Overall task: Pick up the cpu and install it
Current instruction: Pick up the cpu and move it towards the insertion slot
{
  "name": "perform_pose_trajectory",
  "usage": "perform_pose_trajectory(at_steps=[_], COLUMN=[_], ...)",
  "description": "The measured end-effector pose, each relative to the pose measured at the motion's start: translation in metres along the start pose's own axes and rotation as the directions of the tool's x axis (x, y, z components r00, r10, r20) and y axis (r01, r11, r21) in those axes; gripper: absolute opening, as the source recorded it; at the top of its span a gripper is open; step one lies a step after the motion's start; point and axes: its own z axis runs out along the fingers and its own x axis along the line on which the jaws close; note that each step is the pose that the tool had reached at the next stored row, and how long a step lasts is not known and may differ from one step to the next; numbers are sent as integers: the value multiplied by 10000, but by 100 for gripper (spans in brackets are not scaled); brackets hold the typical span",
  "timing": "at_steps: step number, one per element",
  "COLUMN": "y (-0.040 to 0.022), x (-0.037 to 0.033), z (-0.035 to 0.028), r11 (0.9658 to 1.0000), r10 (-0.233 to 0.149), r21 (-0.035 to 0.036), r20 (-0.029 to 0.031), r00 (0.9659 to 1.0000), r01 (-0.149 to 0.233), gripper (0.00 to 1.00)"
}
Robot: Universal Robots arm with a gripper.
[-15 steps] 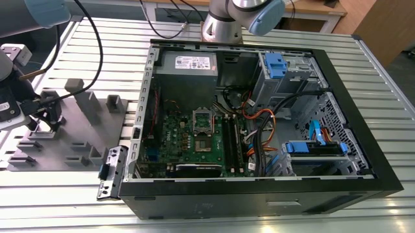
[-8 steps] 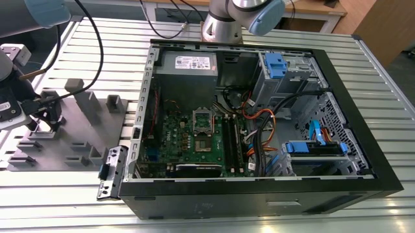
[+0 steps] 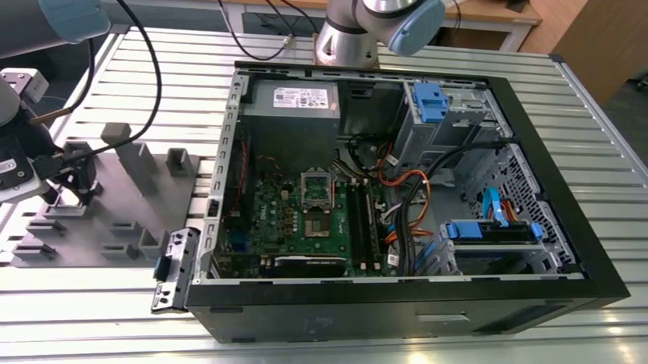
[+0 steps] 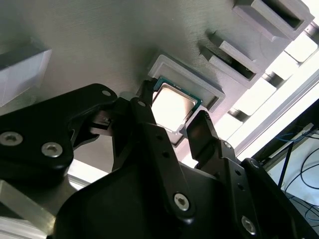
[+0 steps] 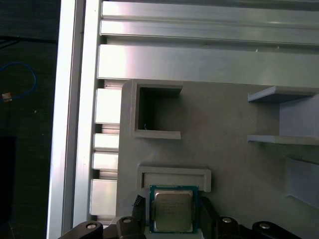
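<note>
Crowding the cpu [image 5: 171, 210], your black gripper [image 4: 172, 112] sits right over it; it is not clamping the chip. That shiny square chip lies in the matte grey tray [image 5: 224, 124], on the ribbed aluminium table [image 3: 102, 303]; the open computer case [image 3: 405, 318] stands at the exterior view's right.

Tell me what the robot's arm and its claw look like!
The arm is made of round silver-grey metal tubes with pale blue caps on the joints. A black cable hangs down towards its wrist. The gripper is black, built from chunky linked bars dotted with shiny silver screws.
</note>
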Motion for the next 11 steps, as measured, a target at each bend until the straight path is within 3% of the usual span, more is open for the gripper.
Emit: perform_pose_trajectory(at_steps=[5, 6, 11], y=[0, 0, 0], x=[0, 0, 0], z=[-2, -2, -2], r11=[10000, 10000, 10000], r10=[0, 0, 0], r21=[1, 1, 0], r20=[-1, -1, 1], r00=[10000, 10000, 10000], r01=[0, 0, 0], gripper=[53, 47, 47])
